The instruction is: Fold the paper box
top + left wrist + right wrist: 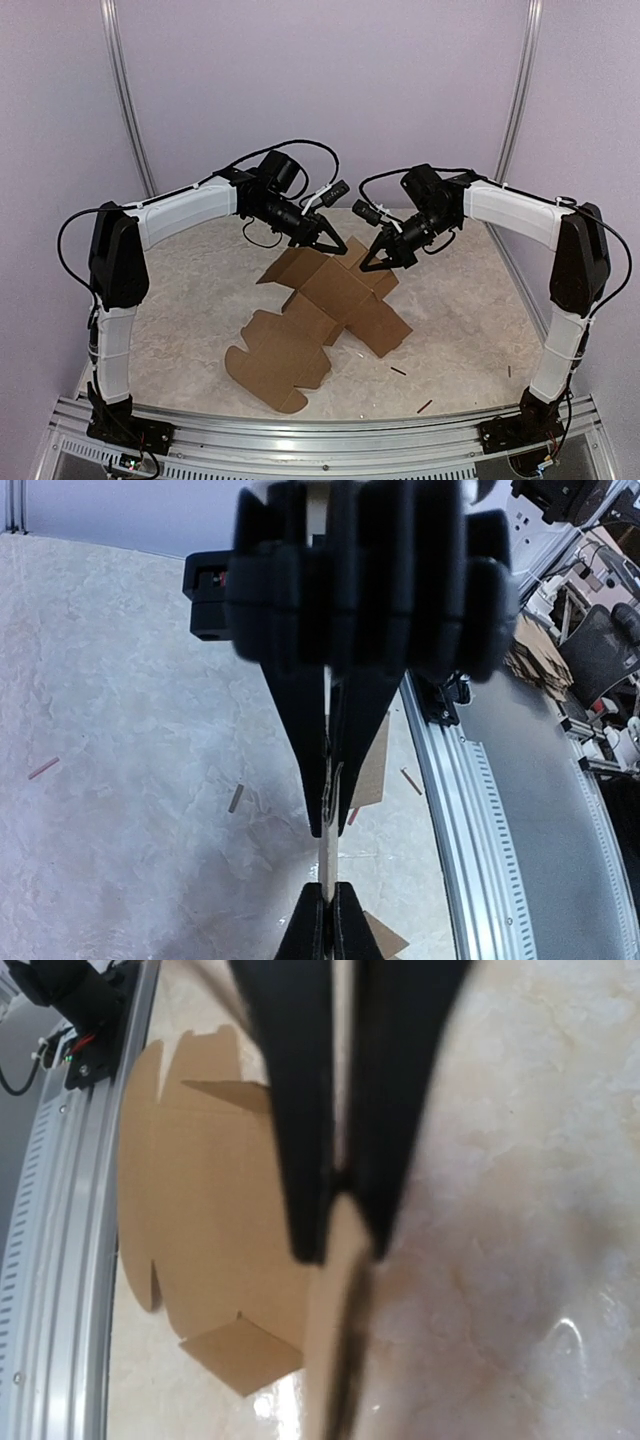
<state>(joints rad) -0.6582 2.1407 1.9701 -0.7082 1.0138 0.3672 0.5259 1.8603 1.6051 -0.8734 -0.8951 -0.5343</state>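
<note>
**Student:** Overhead view. Where does the paper box point(320, 320) lie?

**Operator:** I see it as a die-cut sheet of plain brown cardboard, not yet a closed box. It sits near the middle of the table point(180, 300) and runs diagonally from near-left to far-right. Its near part, with rounded tabs, lies flat. Its far part is creased along the fold lines and lifted off the surface.

**Student:** And the arms?

**Operator:** Both reach inward over the far end of the sheet. The left gripper point(335, 245) meets the raised cardboard from the left and the right gripper point(372, 262) meets it from the right. Their tips are near each other but apart.

**Student:** Left wrist view. Are the jaws apart?

**Operator:** No. Its fingers point(300, 740) are pressed together on a thin cardboard edge seen end-on, which continues below the tips. I read the left gripper as clamped on the paper box.

**Student:** Right wrist view?

**Operator:** The picture is blurred, but the two dark fingers point(300, 1160) converge. A cardboard edge emerges from between them and runs downward, so I read the right gripper as pinched on the sheet as well. The flat part of the sheet lies beyond, beside the aluminium rail point(320, 435).

**Student:** Anything else on the table?

**Operator:** A few small dark sticks point(399, 370) lie near the front right, clear of the cardboard.
</note>
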